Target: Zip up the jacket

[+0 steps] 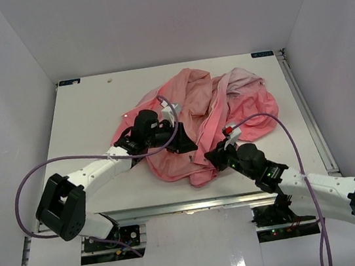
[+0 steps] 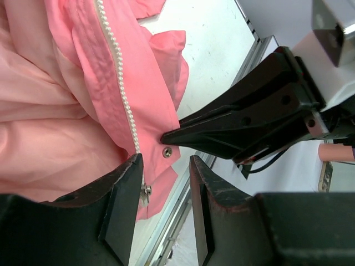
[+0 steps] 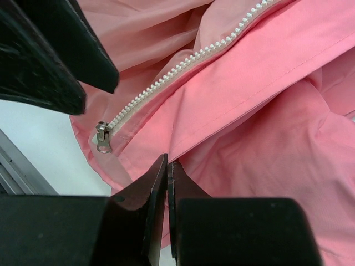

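Nothing is zipped yet. The jacket (image 1: 227, 106) lies crumpled on the table (image 1: 83, 120), its slider (image 3: 103, 138) at the bottom of the teeth. The left claw (image 2: 165, 166), jaws apart and empty, hovers over the near hem beside the slider. The right claw (image 3: 167, 163) is closed at that hem; I cannot tell whether it pinches cloth.

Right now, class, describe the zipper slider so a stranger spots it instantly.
Find the pink jacket heaped on the white table. Follow its zipper teeth to the hem corner. The zipper slider is silver metal, unlike the white teeth.
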Tool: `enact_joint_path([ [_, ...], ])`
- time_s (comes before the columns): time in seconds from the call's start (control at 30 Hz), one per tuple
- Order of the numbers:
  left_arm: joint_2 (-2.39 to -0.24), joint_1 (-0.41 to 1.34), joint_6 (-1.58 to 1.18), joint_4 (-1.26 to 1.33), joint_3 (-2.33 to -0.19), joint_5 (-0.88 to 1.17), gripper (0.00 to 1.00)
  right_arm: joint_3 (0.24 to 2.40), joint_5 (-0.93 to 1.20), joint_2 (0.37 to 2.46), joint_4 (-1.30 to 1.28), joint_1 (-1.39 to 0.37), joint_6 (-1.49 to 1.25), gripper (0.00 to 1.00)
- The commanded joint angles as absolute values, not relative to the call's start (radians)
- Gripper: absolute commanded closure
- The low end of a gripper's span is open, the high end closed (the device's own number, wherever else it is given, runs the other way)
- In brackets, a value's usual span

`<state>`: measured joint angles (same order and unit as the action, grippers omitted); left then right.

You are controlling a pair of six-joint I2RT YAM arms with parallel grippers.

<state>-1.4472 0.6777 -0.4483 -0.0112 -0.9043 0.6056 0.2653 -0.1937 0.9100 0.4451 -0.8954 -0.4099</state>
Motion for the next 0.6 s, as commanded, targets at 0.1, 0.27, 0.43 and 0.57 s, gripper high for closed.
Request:
enact_joint_path([
  [0.1, -1.522, 0.682, -0.395, -0.058, -0.957, 0.656, 0.50, 0.266, -0.167, 0.899, 0.502, -0.890, -0.388, 0.92],
  [0.27, -1.557, 0.682, -0.391, -0.053, -0.971, 0.691, 0.52, 0.263, -0.166, 0.890, 0.503, -0.891, -0.385, 0.92],
  [0.43, -1.568, 0.681, -0.383, -0.041, -0.979, 0.717, 0.66, 0.262, -0.164, 0.894, 0.505, -0.890, -0.385, 0.92],
  [0.57, -1.578, 0.681, -0.400, 0.056, -0.962, 0.799, 0.91, 0.253, -0.151, 0.897, 0.532, -0.887, -0.400, 0.81],
])
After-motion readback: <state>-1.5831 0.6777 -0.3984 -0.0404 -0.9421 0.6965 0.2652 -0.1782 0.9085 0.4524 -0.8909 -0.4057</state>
